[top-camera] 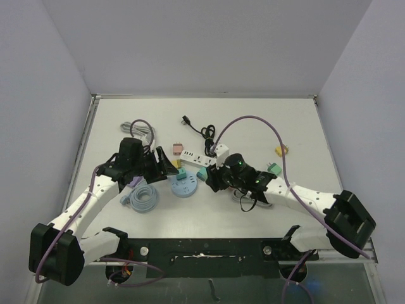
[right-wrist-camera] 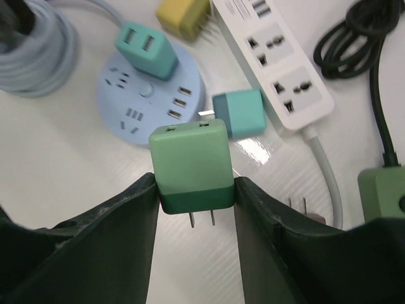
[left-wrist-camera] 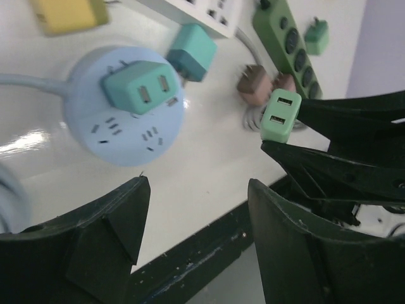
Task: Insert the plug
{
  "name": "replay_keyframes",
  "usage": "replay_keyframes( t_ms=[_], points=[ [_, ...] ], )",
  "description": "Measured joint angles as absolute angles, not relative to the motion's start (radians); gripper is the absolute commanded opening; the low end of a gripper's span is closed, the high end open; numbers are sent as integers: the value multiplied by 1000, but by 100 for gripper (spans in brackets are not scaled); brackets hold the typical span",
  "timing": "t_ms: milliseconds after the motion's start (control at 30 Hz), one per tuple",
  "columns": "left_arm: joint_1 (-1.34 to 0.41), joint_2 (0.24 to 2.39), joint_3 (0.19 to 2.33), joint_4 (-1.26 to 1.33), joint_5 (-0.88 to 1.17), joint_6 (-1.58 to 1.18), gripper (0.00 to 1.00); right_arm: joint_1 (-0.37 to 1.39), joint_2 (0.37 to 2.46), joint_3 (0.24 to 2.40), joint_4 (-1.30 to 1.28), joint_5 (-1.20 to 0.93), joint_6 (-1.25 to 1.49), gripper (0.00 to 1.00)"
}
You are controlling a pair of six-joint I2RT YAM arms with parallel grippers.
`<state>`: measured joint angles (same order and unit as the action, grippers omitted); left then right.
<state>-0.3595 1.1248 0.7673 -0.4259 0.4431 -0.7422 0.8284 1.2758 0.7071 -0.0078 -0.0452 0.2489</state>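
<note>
Green plug (right-wrist-camera: 188, 152) in right gripper (right-wrist-camera: 195, 187).

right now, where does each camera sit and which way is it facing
top: fixed above and behind the arms, facing down at the table; shows left arm and right arm.
left wrist: on the left arm, facing down past its open left gripper at the round blue power strip.
right wrist: on the right arm, facing down past the right gripper clamping a green charger.
shared: both wrist views show the round blue power strip and the green charger.
</note>
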Motion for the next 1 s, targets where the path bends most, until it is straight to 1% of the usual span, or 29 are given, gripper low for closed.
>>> replay_keyframes(
  t_ms=[200,400,500,667,933,967,1000],
  points=[
    [-428,1138,757,-250,648,-847,62,854,1173,698,103,-164,213,31],
    [-477,1141,739,-154,709,-961,61,876,1168,702,97,-260,167,32],
    [-484,1150,738,-145,712,-996,56,903,1187,734,50,-280,138,32],
    [-487,1172,735,-154,711,-1014,43,938,1206,767,27,-292,110,32],
    [-506,1185,743,-215,715,-960,43,938,1224,782,-4,-293,91,32],
    [-509,1191,753,-237,716,-944,42,938,1232,787,-6,-293,89,32],
    [-510,1195,763,-255,716,-925,39,938,1238,791,-9,-293,86,32]
  ],
)
